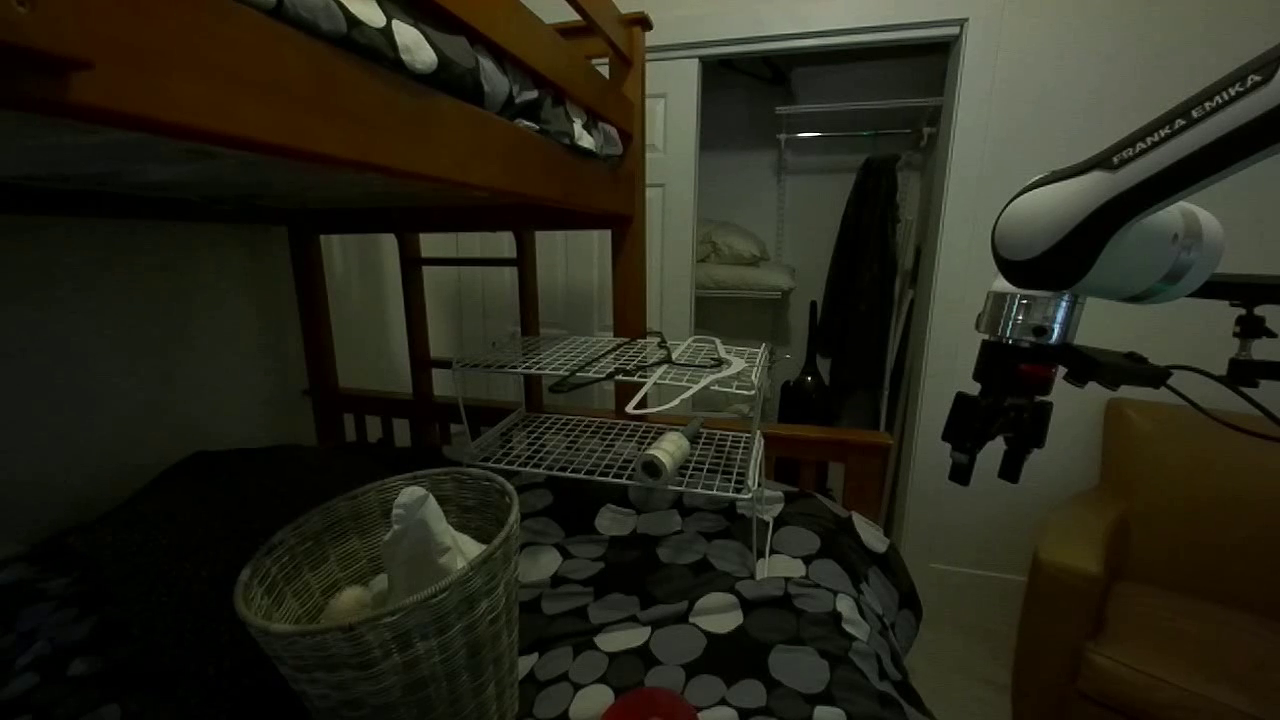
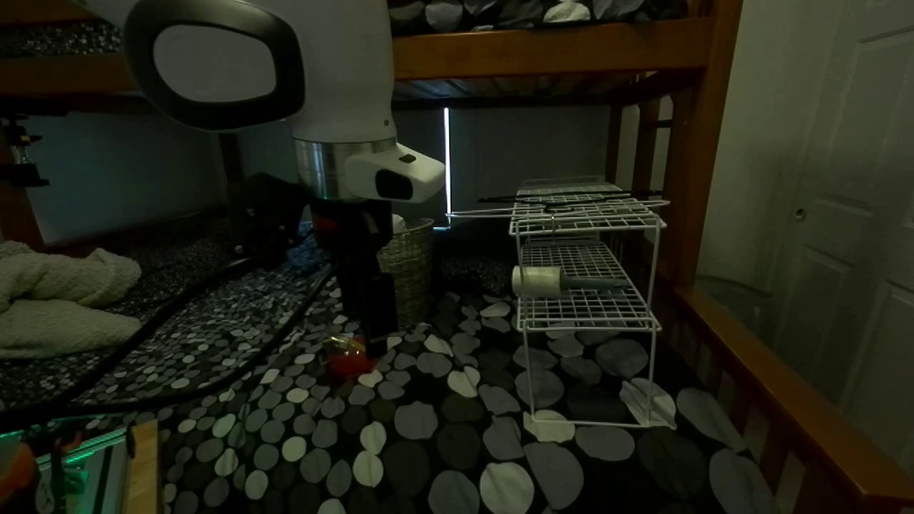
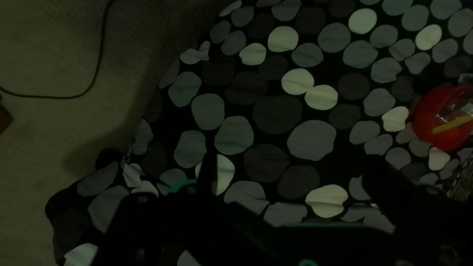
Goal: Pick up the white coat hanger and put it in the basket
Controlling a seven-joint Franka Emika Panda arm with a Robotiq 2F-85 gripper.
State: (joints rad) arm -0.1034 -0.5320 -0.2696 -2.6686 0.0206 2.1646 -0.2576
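Note:
The white coat hanger (image 1: 648,410) lies on the top shelf of the white wire rack, beside a black hanger. In an exterior view (image 2: 482,213) part of it juts out past the rack's edge. The basket (image 1: 420,650) stands on the bed with white cloth inside; it also shows behind the arm in an exterior view (image 2: 412,275) and at the right edge of the wrist view (image 3: 462,181). My gripper (image 1: 987,468) is open and empty, pointing down, apart from rack and basket. In the wrist view (image 3: 291,157) only bedding shows between its fingers.
The white wire rack (image 1: 610,450) stands on the dotted bedding, with a black hanger (image 1: 590,380) on top and a lint roller (image 1: 665,455) on its lower shelf. A red container (image 3: 439,118) lies on the bed. The upper bunk (image 2: 557,53) overhangs. An armchair (image 1: 1150,560) stands nearby.

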